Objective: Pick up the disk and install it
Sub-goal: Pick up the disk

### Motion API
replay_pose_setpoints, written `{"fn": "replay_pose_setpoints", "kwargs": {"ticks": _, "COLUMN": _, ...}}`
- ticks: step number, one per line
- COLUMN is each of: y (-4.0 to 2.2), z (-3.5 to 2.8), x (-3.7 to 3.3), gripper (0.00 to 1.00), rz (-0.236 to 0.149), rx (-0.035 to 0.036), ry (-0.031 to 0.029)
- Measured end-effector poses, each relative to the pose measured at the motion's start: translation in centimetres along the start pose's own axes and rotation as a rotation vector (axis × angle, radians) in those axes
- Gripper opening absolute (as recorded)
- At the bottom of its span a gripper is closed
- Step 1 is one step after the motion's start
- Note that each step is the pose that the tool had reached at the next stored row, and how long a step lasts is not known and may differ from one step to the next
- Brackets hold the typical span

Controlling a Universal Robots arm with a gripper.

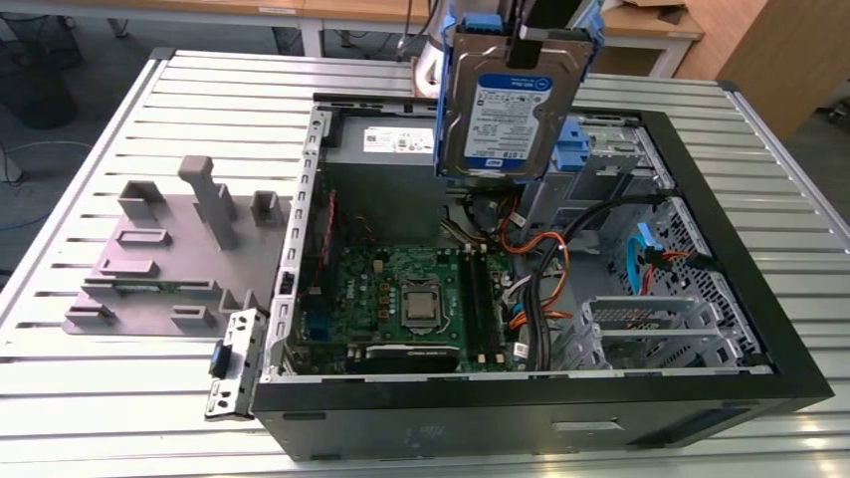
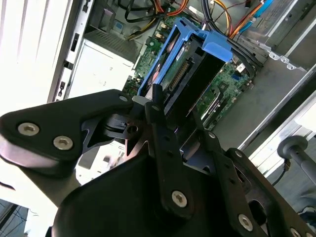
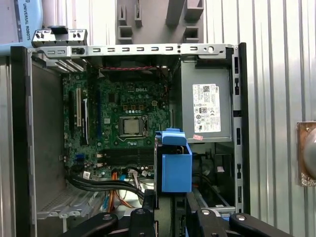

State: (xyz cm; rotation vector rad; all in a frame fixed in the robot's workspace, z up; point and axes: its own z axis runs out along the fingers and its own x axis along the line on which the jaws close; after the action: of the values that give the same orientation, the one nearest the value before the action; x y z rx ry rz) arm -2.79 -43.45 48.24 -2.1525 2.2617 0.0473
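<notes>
The disk (image 1: pixel 509 105), a silver hard drive with a blue-and-white label and blue side rails, hangs upright in the air over the back part of the open computer case (image 1: pixel 743 299). My gripper (image 1: pixel 529 40) is shut on its upper end. In both wrist views the disk (image 2: pixel 183 64) (image 3: pixel 176 168) points down towards the case, clamped edge-on between my black fingers (image 2: pixel 157 106) (image 3: pixel 148 200). It touches nothing inside the case. Below it lie the motherboard (image 1: pixel 405 294) and a bundle of cables (image 1: pixel 558 259).
A grey metal power supply (image 1: pixel 385 139) with a white label sits at the case's back. Blue drive-bay clips (image 1: pixel 574 149) and a metal cage (image 1: pixel 664 319) are on the exterior view's right. A grey slotted tray (image 1: pixel 173 259) lies on the slatted table (image 1: pixel 106 398).
</notes>
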Motion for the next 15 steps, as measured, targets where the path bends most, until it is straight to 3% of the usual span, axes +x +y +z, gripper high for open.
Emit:
{"fn": "replay_pose_setpoints", "kwargs": {"ticks": 7, "y": -0.05, "z": -0.03, "x": 1.08, "gripper": 0.35, "rz": 0.000, "rx": 0.0001, "ry": 0.0012}}
{"fn": "replay_pose_setpoints", "kwargs": {"ticks": 15, "y": -0.15, "z": -0.10, "x": 2.97, "gripper": 0.35, "rz": 0.000, "rx": 0.0002, "ry": 0.0035}}
